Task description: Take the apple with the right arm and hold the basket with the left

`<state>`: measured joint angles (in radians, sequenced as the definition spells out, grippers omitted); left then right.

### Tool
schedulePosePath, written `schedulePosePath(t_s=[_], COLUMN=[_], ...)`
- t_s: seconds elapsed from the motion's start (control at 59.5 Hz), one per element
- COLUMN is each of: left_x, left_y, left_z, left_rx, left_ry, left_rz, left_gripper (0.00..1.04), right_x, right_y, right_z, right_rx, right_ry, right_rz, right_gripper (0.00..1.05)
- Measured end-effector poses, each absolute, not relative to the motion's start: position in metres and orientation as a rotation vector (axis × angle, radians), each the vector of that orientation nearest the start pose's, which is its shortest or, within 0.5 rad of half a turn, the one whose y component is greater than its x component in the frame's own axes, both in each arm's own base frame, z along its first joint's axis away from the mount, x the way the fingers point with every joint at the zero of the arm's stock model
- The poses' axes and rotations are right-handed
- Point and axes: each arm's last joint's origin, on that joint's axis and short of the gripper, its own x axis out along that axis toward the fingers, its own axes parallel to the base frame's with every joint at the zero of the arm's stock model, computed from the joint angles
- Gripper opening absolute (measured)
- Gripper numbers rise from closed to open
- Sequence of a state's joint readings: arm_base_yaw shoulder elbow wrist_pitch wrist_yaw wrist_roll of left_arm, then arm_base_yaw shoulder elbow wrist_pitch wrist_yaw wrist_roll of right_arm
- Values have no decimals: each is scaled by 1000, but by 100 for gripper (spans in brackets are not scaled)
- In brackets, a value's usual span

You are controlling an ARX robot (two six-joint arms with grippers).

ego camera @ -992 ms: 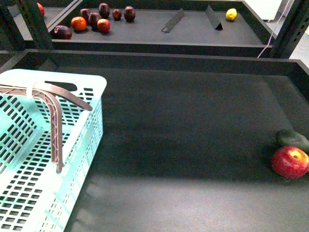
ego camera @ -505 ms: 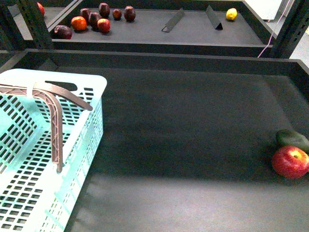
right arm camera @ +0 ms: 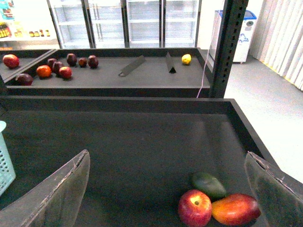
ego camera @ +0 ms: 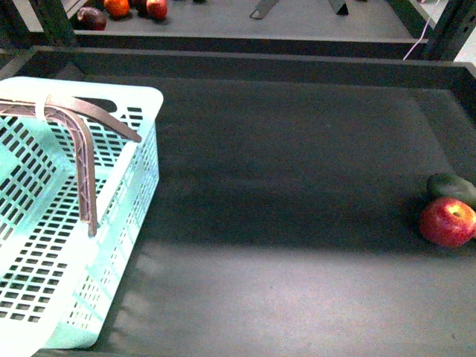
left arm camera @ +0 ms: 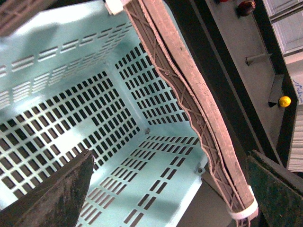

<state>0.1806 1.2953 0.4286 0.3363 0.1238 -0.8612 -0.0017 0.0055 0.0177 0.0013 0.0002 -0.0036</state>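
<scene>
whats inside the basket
Nothing shows inside the basket, only its bare slotted floor and walls. The brown handle crosses over it and hides a strip; part lies out of frame.

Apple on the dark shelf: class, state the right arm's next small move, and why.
Probably lower the right gripper toward the apple: its jaws stand open and hold nothing, and the apple lies ungrasped beside a green fruit and a mango.

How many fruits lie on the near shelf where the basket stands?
3, all at its right end: the apple, a dark green fruit just behind it, a red-orange fruit beside it. The basket could hide more.
</scene>
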Motion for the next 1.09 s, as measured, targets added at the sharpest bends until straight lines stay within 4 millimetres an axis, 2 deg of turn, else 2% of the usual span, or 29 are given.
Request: schedulePosePath(t_s=[0.151,0.336,0.505,0.774,1.043,1.077,1.093], left_x=[264,285,305,324,338,340,341], left_y=[39,30,21,12,16,16,17], left_z=[159,163,153,146,135,135,135], left_rx=[-1068,-1141,-1180,-1183,-1182,-1183,-1183], left_ry=[486,480,513,525,535,534,532], left_rz=[285,254,256,260,302,307,311], left_gripper=[98,98,98,98,98,96,91], right_x=[97,97,97,97,97,97,97], right_y=[0,0,0,0,0,0,0], right_z=[169,169,169,169,169,169,169], right_rx=[-4,-4,-4,-4,-4,-4,-4], right_ry=[-14,-14,-14,-14,-14,-14,-14], right_rz=[-2,-2,-2,-2,-2,-2,-2], right_gripper=[96,96,96,96,96,96,96])
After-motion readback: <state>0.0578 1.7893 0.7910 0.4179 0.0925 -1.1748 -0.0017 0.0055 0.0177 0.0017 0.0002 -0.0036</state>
